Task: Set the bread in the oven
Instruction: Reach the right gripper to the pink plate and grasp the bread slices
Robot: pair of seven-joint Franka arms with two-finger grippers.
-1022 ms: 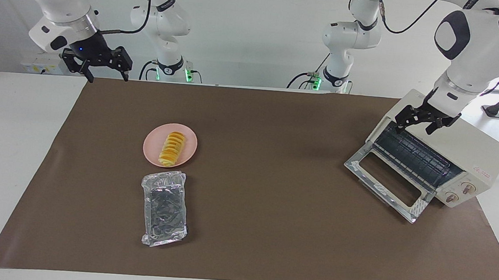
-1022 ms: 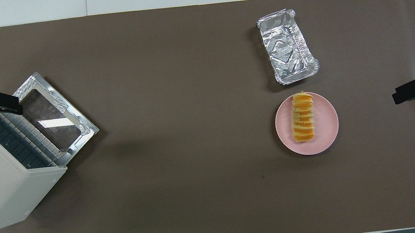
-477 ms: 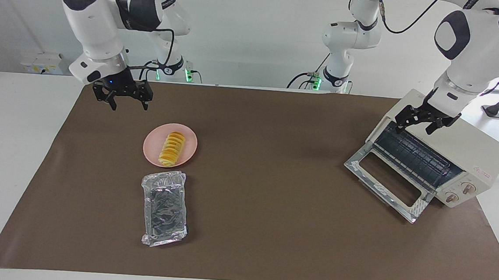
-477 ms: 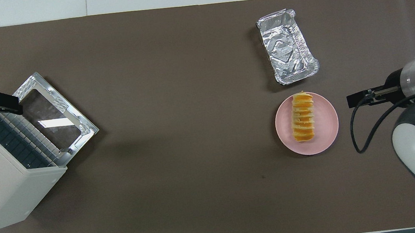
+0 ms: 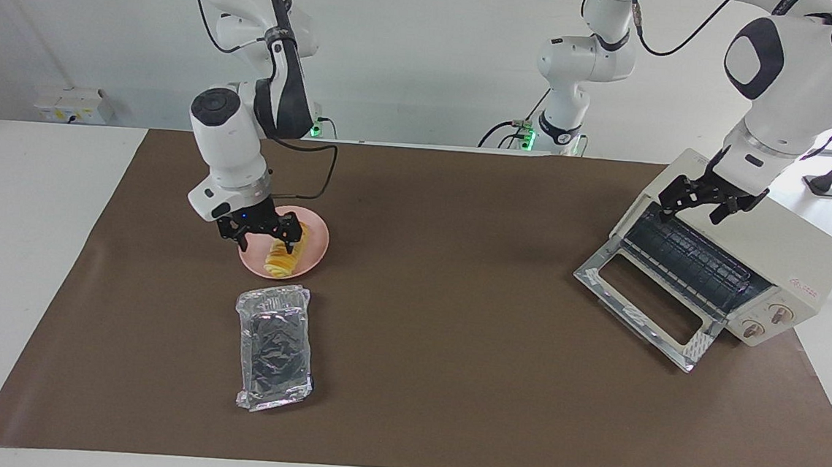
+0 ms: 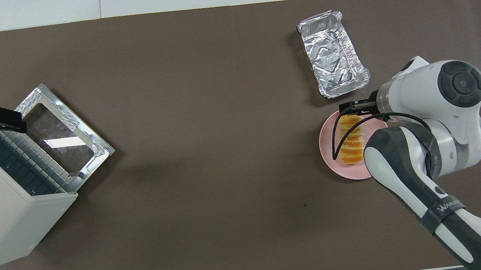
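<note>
Right gripper (image 5: pixel 255 235) hangs low over the pink plate (image 5: pixel 315 247) with fingers spread wide and nothing held, one finger in front of the bread (image 5: pixel 284 256), which lies on the plate toward the right arm's end of the table, just nearer the robots than the foil tray (image 5: pixel 275 346). Left gripper (image 5: pixel 699 208) waits over the top front edge of the oven (image 5: pixel 773 251), jaws wide and empty; the oven door (image 5: pixel 644 306) is folded down.

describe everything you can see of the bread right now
The bread is a small elongated yellow-orange loaf with ridged, slice-like segments. It lies flat on the round pink plate, toward the right arm's end of the table, nearer to the robots than the foil tray. The open right gripper is down over its end nearer the foil tray, partly hiding it; whether the fingers touch it cannot be told.
</note>
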